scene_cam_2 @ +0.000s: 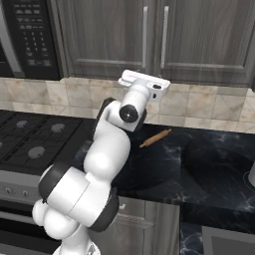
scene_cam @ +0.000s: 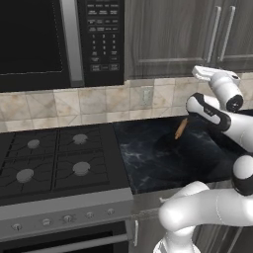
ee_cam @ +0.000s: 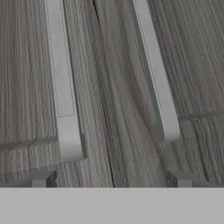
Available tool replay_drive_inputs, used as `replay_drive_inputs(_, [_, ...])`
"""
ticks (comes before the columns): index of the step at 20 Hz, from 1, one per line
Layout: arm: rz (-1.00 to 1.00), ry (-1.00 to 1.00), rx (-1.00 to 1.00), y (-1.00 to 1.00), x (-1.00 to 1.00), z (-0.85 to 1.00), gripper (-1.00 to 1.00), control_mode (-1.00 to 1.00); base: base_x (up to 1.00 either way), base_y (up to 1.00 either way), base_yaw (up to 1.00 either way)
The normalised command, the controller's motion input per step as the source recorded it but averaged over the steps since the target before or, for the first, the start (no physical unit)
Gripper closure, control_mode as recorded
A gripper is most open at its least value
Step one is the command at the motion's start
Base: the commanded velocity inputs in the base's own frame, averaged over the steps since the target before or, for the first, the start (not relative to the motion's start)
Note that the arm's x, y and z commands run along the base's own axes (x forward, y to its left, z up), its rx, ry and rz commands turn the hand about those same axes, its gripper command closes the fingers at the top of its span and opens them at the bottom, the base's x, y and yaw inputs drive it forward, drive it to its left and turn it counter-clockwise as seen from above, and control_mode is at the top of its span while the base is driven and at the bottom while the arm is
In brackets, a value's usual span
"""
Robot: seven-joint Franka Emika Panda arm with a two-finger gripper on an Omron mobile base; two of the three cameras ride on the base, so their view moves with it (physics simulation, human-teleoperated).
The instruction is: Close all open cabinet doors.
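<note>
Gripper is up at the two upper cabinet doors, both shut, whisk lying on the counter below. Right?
No whisk: a rolling pin lies on the counter, per the right base view. The rest holds: gripper at the two shut cabinet doors.

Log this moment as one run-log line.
gripper: fingers apart, empty | facing: seam between two cabinet doors | handles: close ahead | doors: look shut | rolling pin: on counter

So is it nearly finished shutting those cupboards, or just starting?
Looks nearly done: the two upper cabinet doors sit flush, handles side by side. The gripper is held open right at their seam. Doors outside these views can't be judged.
</note>
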Motion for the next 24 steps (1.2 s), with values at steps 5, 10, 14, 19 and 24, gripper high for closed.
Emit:
replay_drive_inputs(5, [0.00,0.00,0.00,0.00,0.13,0.00,-1.00,-1.00,0.00,0.00,0.00])
replay_drive_inputs(10, [0.00,0.00,0.00,0.00,0.17,0.00,-1.00,-1.00,0.00,0.00,0.00])
replay_drive_inputs(14, [0.00,0.00,0.00,0.00,0.14,0.00,-1.00,-1.00,0.00,0.00,0.00])
replay_drive_inputs(19, [0.00,0.00,0.00,0.00,0.11,0.00,-1.00,-1.00,0.00,0.00,0.00])
replay_drive_inputs(24, [0.00,0.00,0.00,0.00,0.11,0.00,-1.00,-1.00,0.00,0.00,0.00])
